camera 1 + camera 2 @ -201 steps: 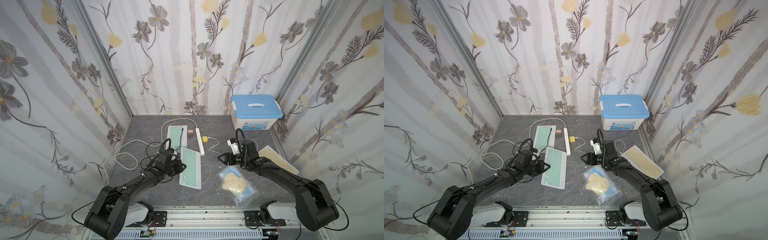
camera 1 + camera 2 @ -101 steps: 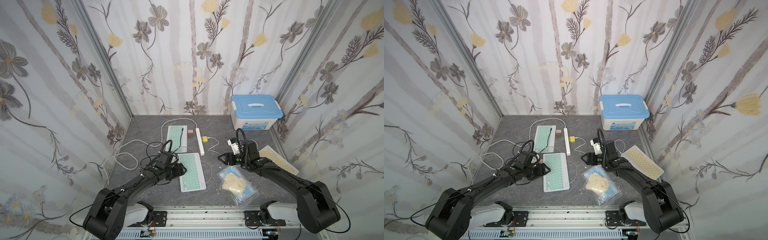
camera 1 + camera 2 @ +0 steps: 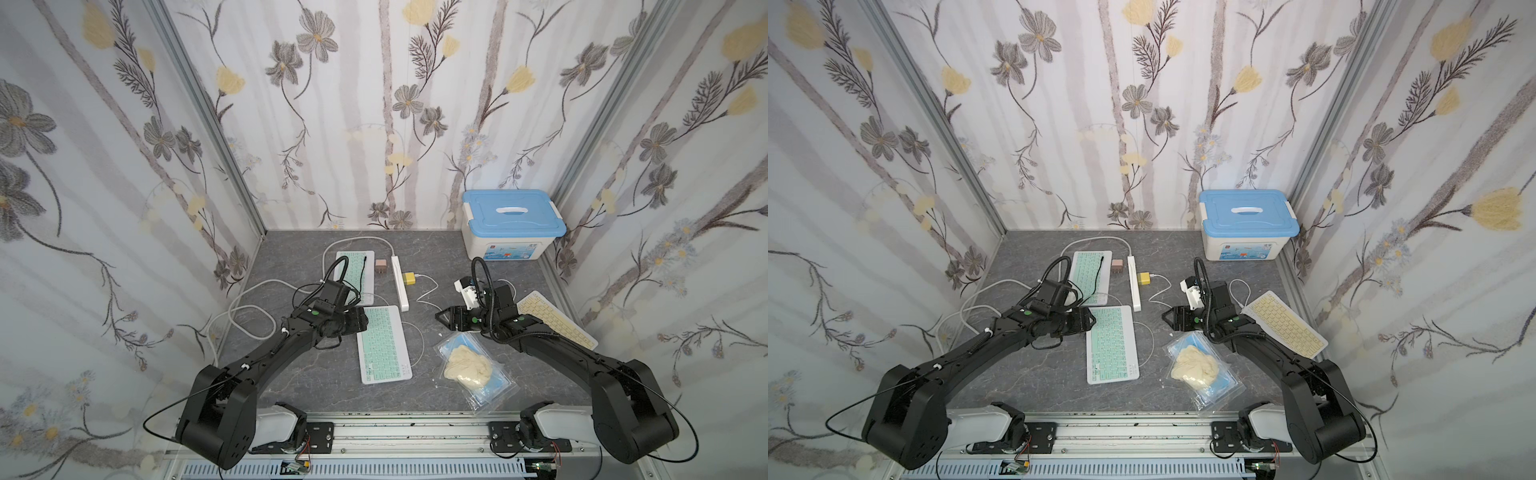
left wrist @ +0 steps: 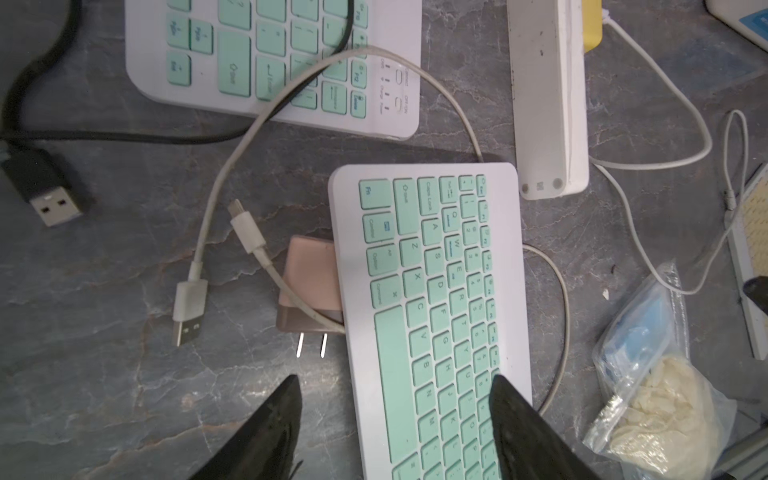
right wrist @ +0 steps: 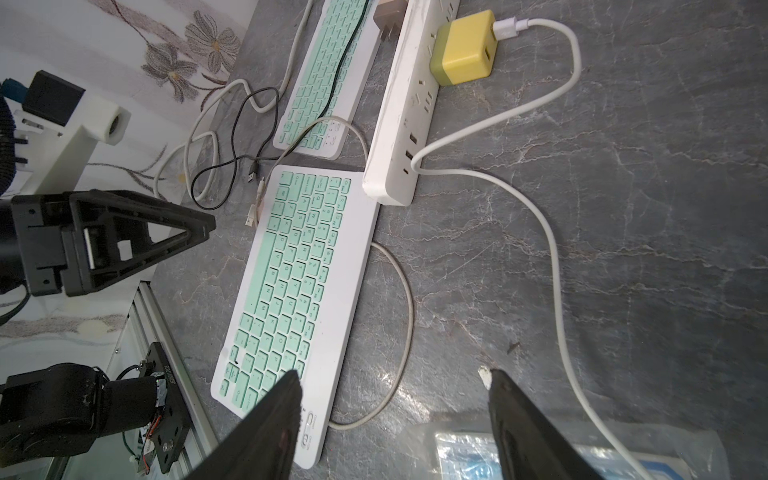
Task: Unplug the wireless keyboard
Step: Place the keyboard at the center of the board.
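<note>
Left gripper point(image 4: 395, 376) and right gripper point(image 5: 395, 372) both spread and empty, you're lining up on the green keyboard point(image 3: 384, 347) lying mid-bench toward the front edge, so be pinching the white cable point(image 5: 409, 299) right at its plug, lying free by the keyboard's side, and pulling straight outward.

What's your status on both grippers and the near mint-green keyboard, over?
Left gripper open, empty, above edge of near mint-green and white keyboard. Right gripper open, empty. White cable's small plug lies free beside the keyboard. Pink wall charger against its edge.

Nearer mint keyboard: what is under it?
A pink wall adapter sticks out from under the keyboard's long edge, prongs showing; a white cable goes under too. The rest beneath is covered.
</note>
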`<move>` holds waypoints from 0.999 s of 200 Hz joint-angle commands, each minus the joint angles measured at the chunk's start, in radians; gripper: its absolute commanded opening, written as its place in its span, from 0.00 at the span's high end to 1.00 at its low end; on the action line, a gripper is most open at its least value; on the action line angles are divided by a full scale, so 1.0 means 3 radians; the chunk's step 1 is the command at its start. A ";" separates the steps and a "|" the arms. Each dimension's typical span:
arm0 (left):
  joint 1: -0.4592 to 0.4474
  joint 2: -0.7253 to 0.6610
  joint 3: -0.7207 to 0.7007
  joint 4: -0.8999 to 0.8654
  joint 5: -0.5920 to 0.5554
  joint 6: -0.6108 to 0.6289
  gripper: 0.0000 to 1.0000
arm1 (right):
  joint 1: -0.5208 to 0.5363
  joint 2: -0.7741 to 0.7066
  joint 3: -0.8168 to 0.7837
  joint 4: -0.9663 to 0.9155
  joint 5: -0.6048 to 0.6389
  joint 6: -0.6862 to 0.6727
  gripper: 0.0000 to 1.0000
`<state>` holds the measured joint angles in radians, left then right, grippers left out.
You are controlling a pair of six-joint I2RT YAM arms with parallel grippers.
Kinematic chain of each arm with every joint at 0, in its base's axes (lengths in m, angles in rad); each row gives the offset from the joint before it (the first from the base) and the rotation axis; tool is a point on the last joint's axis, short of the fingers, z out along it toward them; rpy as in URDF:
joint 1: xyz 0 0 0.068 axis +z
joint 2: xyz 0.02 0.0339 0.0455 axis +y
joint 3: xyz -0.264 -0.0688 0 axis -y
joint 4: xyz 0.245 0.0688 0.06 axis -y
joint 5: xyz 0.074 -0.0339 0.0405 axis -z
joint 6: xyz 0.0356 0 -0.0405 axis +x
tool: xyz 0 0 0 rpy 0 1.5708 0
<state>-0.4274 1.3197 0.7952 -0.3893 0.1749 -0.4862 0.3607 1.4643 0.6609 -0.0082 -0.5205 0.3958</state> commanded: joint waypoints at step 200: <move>-0.0326 0.1787 0.1014 0.0459 0.0260 0.0480 0.35 | -0.0004 0.0043 -0.0089 0.0106 0.0023 -0.0063 0.27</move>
<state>-0.5140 1.8370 1.0840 -0.2504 0.2138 -0.3653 0.3607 1.4750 0.6247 -0.0063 -0.5159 0.3946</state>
